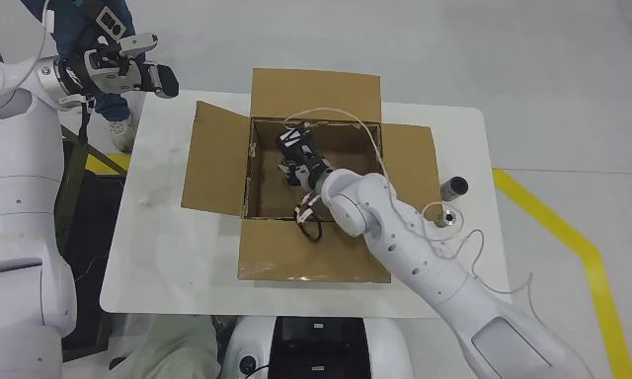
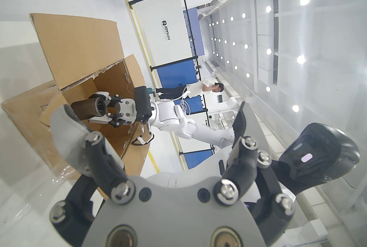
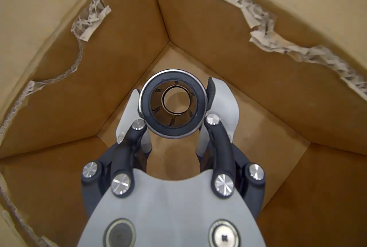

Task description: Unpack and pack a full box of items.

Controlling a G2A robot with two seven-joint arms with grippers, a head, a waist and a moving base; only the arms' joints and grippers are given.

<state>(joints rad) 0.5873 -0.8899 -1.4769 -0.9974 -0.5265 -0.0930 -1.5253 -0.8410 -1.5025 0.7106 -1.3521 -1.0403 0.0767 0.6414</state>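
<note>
1. Slip risk: the right gripper (image 3: 177,99) is clamped across the curved wall of the dark hollow metal cylinder (image 3: 200,106). This smooth round surface would probably rotate or slide between the fingers under a jolt.
2. Snag risk: torn corrugated edges of the open brown cardboard box (image 3: 200,15) surround the gripper on all sides. A skewed path could catch them.
3. Cylinder appearance: thick dark rim, bright slotted bore, held between the fingertips above the box floor.
4. The left gripper (image 2: 153,116) has its fingers apart and is empty, well apart from the box.
</note>
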